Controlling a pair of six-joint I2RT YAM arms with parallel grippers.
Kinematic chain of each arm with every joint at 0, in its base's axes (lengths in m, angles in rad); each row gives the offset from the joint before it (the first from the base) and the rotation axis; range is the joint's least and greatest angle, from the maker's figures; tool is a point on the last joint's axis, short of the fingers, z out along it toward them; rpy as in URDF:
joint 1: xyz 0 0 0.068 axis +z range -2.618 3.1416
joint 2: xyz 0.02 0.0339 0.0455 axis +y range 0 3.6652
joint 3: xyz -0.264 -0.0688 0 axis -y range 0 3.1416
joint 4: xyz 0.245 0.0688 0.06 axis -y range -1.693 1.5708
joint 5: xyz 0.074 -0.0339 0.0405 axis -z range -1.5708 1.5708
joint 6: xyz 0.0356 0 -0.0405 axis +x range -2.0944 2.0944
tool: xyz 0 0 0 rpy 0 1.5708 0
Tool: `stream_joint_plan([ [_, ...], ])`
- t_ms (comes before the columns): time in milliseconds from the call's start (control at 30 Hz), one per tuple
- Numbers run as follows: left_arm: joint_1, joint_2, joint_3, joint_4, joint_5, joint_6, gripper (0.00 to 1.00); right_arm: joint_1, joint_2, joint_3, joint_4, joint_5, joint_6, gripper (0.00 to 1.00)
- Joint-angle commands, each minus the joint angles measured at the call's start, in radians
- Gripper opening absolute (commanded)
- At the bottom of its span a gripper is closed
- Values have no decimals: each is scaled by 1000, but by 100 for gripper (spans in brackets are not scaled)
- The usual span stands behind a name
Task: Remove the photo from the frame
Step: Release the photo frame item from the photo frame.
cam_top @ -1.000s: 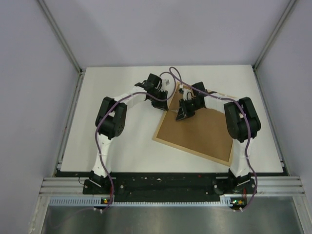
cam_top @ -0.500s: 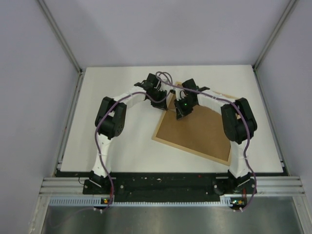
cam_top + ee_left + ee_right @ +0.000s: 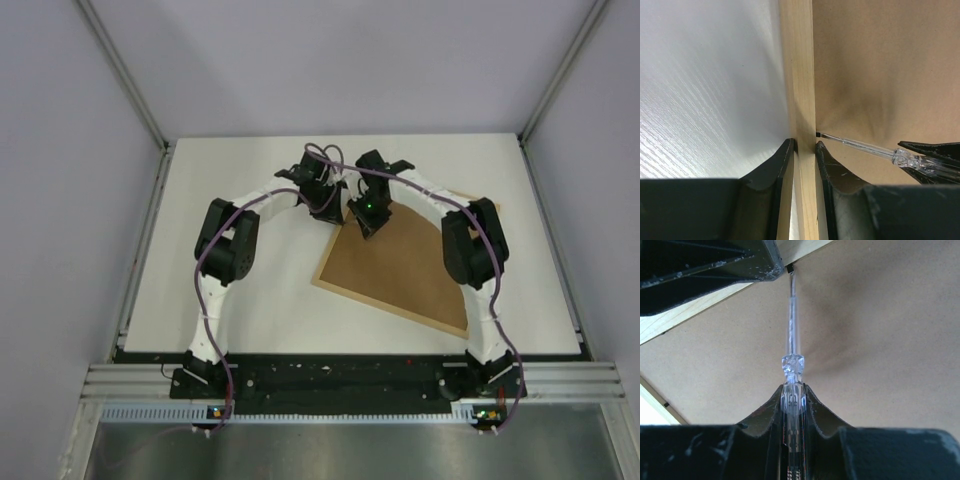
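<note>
frame point(image 3: 400, 268) lies askew on the white table point(image 3: 240, 300), brown back up, its far left edge right between the fingers of the left gripper point(image 3: 804, 146). that gripper is clamped on the pale wood rail, one finger on the outer side, one on the brown back. the right gripper point(image 3: 792, 390) grips a clear-handled screwdriver point(image 3: 791, 325), whose tip touches the seam between rail and back, just beside the left finger. both arms reach forward, elbows out, wrists turned inward to meet there.
</note>
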Motion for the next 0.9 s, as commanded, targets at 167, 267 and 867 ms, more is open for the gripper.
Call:
stream_joint_plan([
  [167,-64,-7,-23,-22,84,6,11,117,68,275,4,56,6,0],
  [267,-66,-10,-22,-23,77,3,11,128,105,344,-47,70,19,0],
  [867,-63,-16,83,-37,64,12,36,-86,-451,-375,132,-44,-26,0],
])
